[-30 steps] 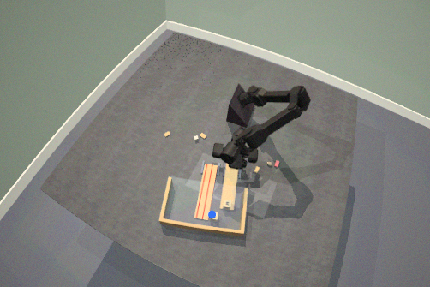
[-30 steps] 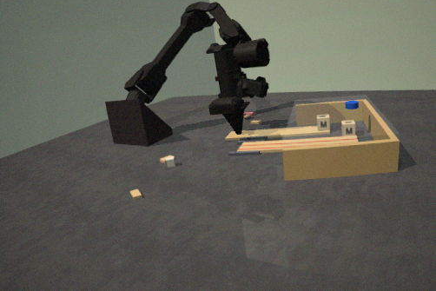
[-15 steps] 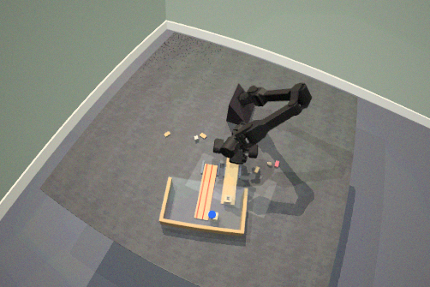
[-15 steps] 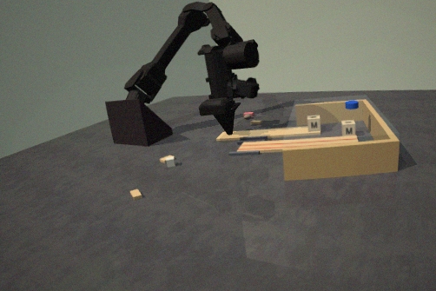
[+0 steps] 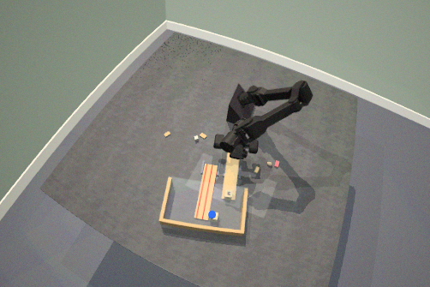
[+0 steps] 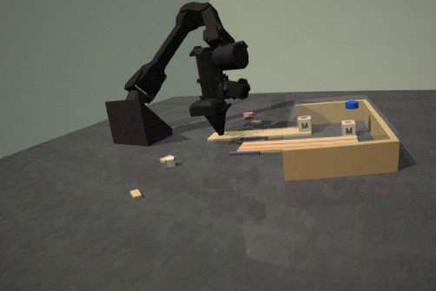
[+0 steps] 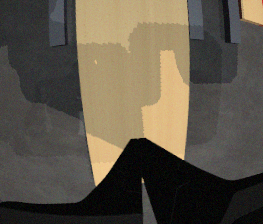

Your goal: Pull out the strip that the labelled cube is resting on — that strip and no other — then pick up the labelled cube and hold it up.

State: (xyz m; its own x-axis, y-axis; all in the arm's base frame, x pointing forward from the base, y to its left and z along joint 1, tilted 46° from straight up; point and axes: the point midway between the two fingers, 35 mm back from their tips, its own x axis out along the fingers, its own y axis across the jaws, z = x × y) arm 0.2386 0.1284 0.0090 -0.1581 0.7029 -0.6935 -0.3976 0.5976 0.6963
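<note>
Grey matte flooring meets pale green walls at a white skirting, and a shallow wooden tray [image 6: 339, 161], open on the side facing the arm, sits in front of the arm's base. Two strips run out of the tray mouth: a plain tan strip [image 6: 260, 133] and a red-striped strip [image 6: 300, 142]. Two cubes marked M are visible; one cube [image 6: 304, 123] rests on the plain tan strip near the tray mouth, and a second cube [image 6: 348, 128] stands deeper inside, by the far end of the red-striped strip. A blue disc [image 6: 352, 104] lies right by the second cube. The gripper [image 6: 220, 129] is fully closed with nothing between the fingers, its tip pressed down on the near end of the plain tan strip. Judged risk: the drag depends on friction alone, so reduced downward pressure would let the tip slide off the strip. A fast pull could tip the cube or carry it along with the strip. Lateral drift could disturb the adjacent red-striped strip.
</note>
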